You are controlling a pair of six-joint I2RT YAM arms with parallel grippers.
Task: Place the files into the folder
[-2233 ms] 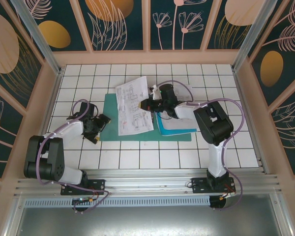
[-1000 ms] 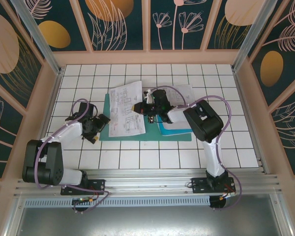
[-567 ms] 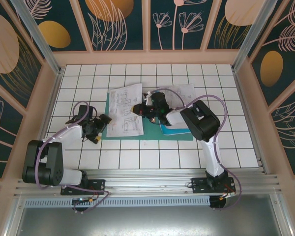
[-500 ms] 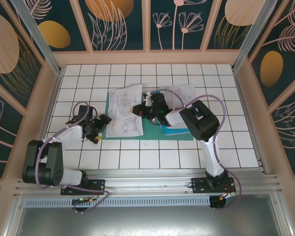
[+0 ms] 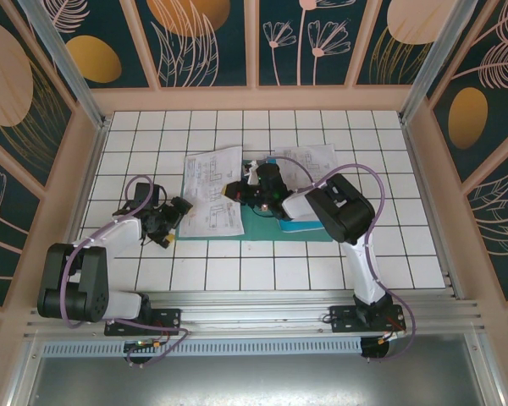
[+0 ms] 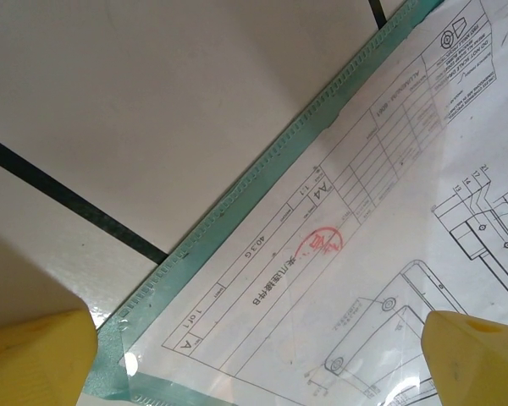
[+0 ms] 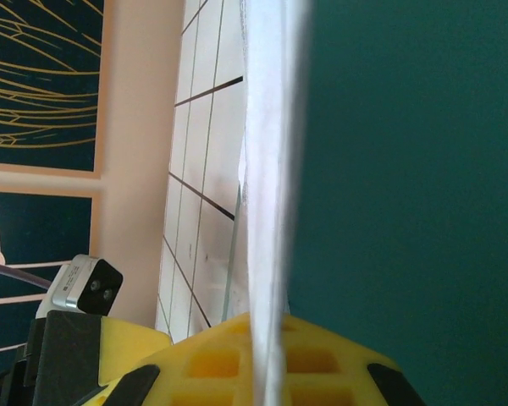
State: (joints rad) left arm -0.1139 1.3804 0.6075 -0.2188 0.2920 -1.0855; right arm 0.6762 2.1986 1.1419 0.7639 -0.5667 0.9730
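Observation:
The files (image 5: pixel 210 199), white sheets with line drawings, lie on the left part of the teal folder (image 5: pixel 258 225) and stick out past its far edge. My right gripper (image 5: pixel 234 188) is shut on their right edge. Its wrist view has yellow fingers (image 7: pixel 212 364) clamped on the white sheet edge (image 7: pixel 267 169), with the folder (image 7: pixel 406 169) beside it. My left gripper (image 5: pixel 176 211) stands open at the folder's left edge. From its wrist, a printed sheet (image 6: pixel 364 254) lies along the folder's rim (image 6: pixel 237 191) between both yellow fingertips (image 6: pixel 34 355). Another printed sheet (image 5: pixel 309 158) lies behind the right arm.
A bright cyan sheet (image 5: pixel 303 224) rests on the folder's right part, under the right arm. The white tiled table (image 5: pixel 237 271) is walled by a wooden frame (image 5: pixel 254 97) on three sides.
My right gripper has pulled the files leftward over the folder, and they now reach its left edge. The left gripper has stayed open in nearly the same place.

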